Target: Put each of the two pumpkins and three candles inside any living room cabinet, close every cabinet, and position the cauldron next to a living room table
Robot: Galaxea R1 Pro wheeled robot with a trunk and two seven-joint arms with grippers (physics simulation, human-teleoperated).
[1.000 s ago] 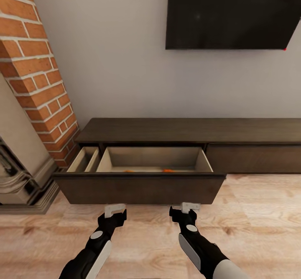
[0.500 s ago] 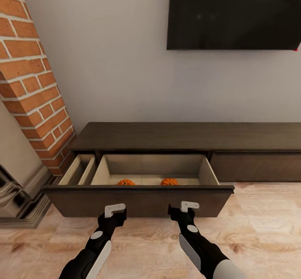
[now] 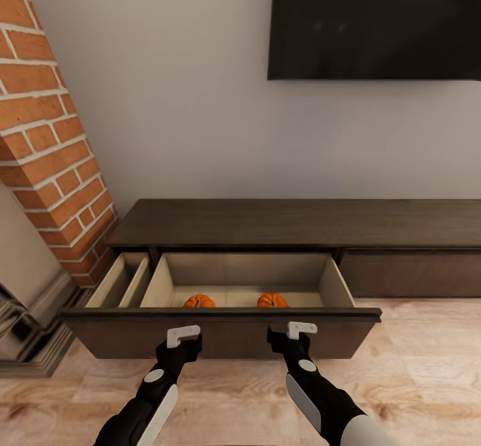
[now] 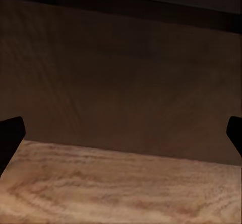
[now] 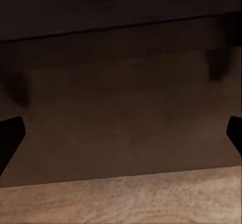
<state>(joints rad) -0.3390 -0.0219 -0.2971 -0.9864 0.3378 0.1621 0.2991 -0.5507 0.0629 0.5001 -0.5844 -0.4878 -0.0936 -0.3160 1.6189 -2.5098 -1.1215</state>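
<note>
We see both pumpkins (image 3: 199, 301) (image 3: 272, 299) inside the cabinet (image 3: 220, 329) drawer, which stands open; candles, closing and cauldron remain. Left tool (image 3: 183, 336) and right tool (image 3: 301, 329) spread empty, facing its front.

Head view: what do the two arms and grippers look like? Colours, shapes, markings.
Both arms are glossy black with white shell panels along the forearm and a small grey oval patch near the wrist. The left gripper and right gripper each end in a black block topped with pale grey-white angular fingers. In the wrist views the fingertips appear as dark tips at the frame edges. No cables or lettering visible.
</note>
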